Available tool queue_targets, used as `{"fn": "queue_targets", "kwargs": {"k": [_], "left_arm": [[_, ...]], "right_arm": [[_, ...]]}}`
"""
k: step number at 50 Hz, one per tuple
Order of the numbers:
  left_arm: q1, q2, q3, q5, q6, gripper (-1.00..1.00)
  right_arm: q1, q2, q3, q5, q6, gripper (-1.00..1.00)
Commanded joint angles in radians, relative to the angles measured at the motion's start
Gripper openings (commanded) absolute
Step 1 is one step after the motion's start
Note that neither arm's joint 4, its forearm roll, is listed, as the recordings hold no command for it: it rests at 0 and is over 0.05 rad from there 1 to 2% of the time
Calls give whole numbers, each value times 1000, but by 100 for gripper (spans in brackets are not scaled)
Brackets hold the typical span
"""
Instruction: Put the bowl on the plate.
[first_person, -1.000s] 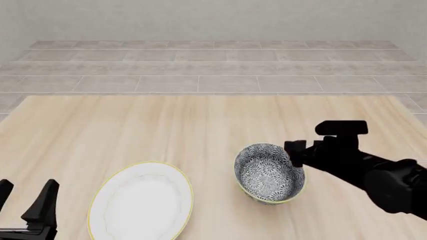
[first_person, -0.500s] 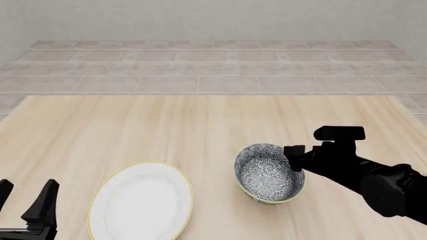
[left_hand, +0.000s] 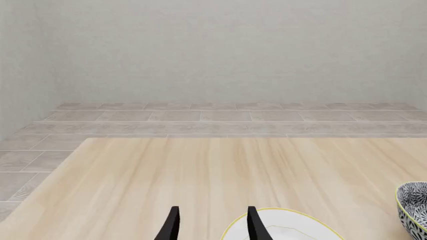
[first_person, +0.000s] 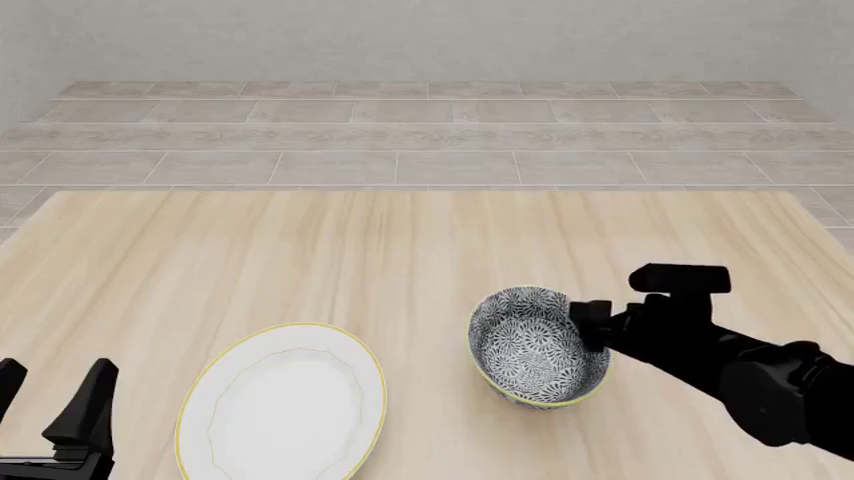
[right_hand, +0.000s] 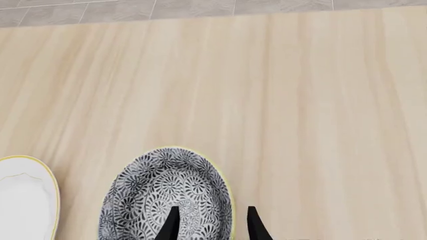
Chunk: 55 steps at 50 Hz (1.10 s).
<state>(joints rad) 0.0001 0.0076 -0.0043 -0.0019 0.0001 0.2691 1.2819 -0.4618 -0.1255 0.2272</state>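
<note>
Right gripper (right_hand: 209, 225): jaws parted, straddling the bowl's (first_person: 537, 345) wall at the rim's 3 o'clock side, one finger inside, one outside; whether the pads touch the ceramic yet cannot be told. Step in hand, judged: securing the rim grasp. Advice: seat the fingers deeper over the rim before closing, clamp squarely across the wall so the bowl does not pivot, then lift straight up before carrying toward 9 o'clock.

Bowl: upright on the table (first_person: 334, 250), at about 3 o'clock from the plate (first_person: 283, 402), near it but apart.

Plate: bare, flat on the table, toward 7 o'clock in the front view.

Left gripper (first_person: 54, 410): parted, holding nothing, parked at the near edge just at 9 o'clock of the plate; clear of the carry path.

Change against the earlier front frames: right arm sits lower and nearer the rim; bowl, plate and left gripper unmoved.
</note>
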Motion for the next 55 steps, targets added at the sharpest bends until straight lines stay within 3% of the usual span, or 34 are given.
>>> {"fn": "queue_targets", "kwargs": {"k": [1, 55], "left_arm": [[0, 0, 0, 0, 0, 100], [0, 0, 0, 0, 0, 100]], "right_arm": [[-8, 0, 29, -24, 16, 100], [-20, 69, 103, -153, 66, 100]]}}
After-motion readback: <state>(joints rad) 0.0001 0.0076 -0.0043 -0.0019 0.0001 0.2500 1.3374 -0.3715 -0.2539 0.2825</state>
